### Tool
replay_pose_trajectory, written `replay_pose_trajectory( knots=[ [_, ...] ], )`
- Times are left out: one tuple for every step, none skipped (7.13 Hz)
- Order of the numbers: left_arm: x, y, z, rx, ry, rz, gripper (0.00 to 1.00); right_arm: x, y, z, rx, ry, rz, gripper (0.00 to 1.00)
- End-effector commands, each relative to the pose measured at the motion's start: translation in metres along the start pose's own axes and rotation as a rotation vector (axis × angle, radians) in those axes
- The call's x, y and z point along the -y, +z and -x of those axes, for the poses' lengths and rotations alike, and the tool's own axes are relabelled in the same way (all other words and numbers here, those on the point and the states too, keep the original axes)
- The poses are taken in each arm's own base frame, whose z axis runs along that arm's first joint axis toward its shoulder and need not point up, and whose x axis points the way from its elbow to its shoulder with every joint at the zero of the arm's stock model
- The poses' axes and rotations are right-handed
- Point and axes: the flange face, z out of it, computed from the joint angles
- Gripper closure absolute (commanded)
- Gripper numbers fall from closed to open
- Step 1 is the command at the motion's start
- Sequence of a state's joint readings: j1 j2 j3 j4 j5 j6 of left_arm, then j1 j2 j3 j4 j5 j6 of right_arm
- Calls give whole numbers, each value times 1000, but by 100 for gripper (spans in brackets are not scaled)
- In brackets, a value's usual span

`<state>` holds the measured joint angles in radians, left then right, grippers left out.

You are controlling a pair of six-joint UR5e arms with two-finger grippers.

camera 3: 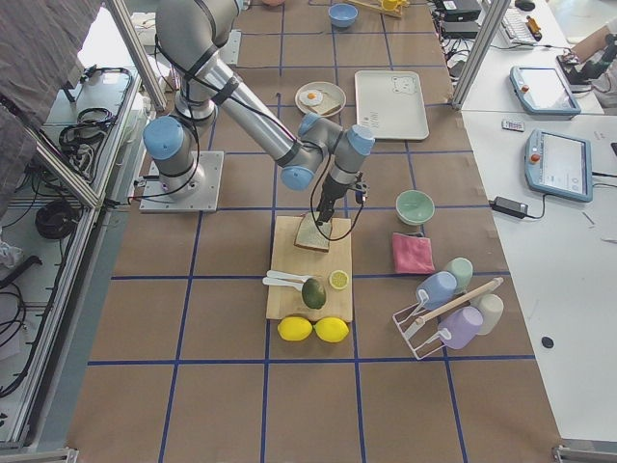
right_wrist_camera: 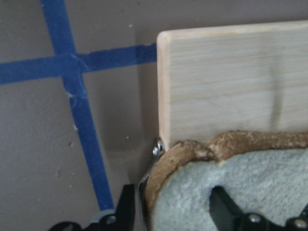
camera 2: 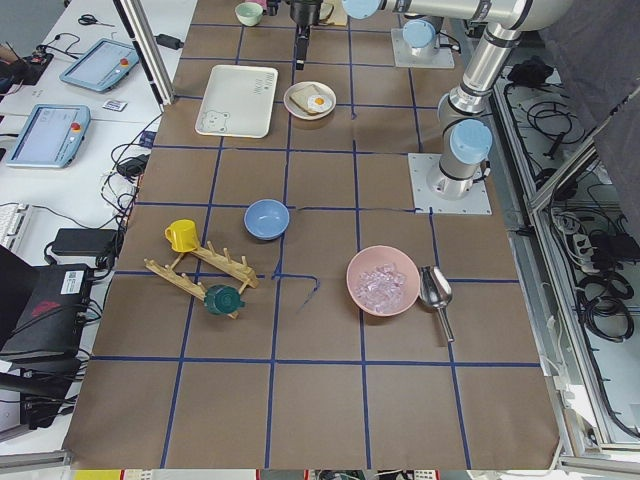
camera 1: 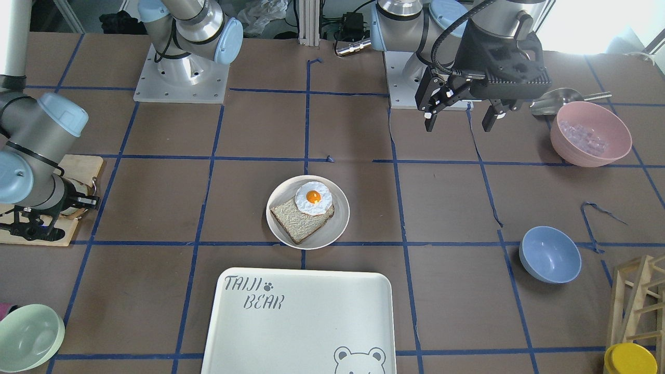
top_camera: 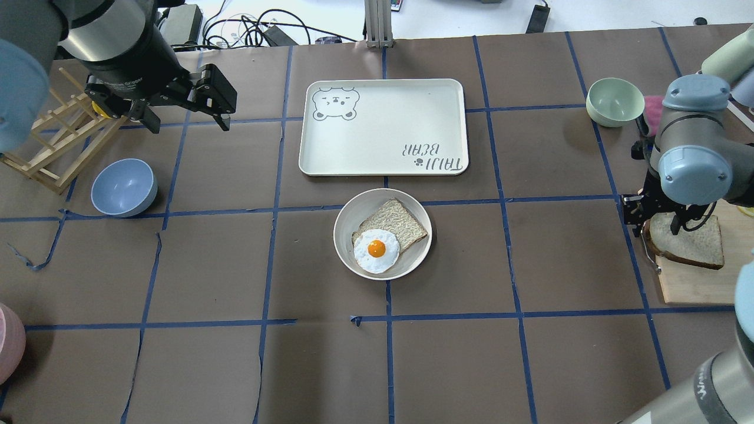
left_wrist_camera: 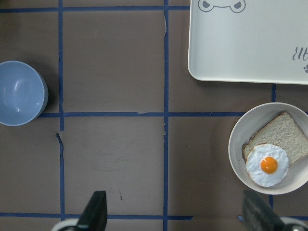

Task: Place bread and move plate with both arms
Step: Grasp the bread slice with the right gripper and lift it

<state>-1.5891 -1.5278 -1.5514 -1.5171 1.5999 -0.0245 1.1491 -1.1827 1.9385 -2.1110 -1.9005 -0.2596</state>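
Covering the whole table is brown paper (top_camera: 530,365) marked into large squares by blue tape (top_camera: 389,353), torn and lifted in places. Near its middle sits the round off-white plate (top_camera: 341,235), holding a tan slice of toast (top_camera: 397,224) with a white fried egg (top_camera: 376,250) overlapping it. Just beyond the plate on the operators' side lies the rectangular white tray (top_camera: 383,126) printed with a bear. The square slice of pale grey-white bread (top_camera: 692,244) with a thin dark crust lies on a light wooden cutting board (top_camera: 695,285) at the robot's right, well apart from the plate. The right gripper (right_wrist_camera: 171,207) is down at the slice's edge with its jaws parted. One finger stands just outside the crust with a sliver of gap, and the other is over the crumb. The left gripper (camera 1: 460,117) hangs above bare paper on the robot's left, its jaws spread wide and holding nothing. A blue bowl (top_camera: 123,187), a pink bowl (camera 1: 590,133) of clear cubes, a metal scoop (camera 1: 556,101), a pale green bowl (top_camera: 614,101) and a wooden rack (top_camera: 53,147) are spread around the edges. White benches beside the table carry tablets (camera 2: 100,65) and cables.
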Motion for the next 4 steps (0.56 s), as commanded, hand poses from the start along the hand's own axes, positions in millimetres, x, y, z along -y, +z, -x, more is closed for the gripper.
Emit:
replay_pose_trajectory(
  knots=[
    [0,0,0,0,0,-1,0,-1,-3,-2,3,-8,-8,91],
    [0,0,0,0,0,-1,0,0,-3,-2,7,-17,-9,100],
    [0,0,0,0,0,-1,0,0,-9,-4,4,-37,-21,100],
    [0,0,0,0,2,-1,0,2,-18,-7,4,-34,-37,100]
  ],
)
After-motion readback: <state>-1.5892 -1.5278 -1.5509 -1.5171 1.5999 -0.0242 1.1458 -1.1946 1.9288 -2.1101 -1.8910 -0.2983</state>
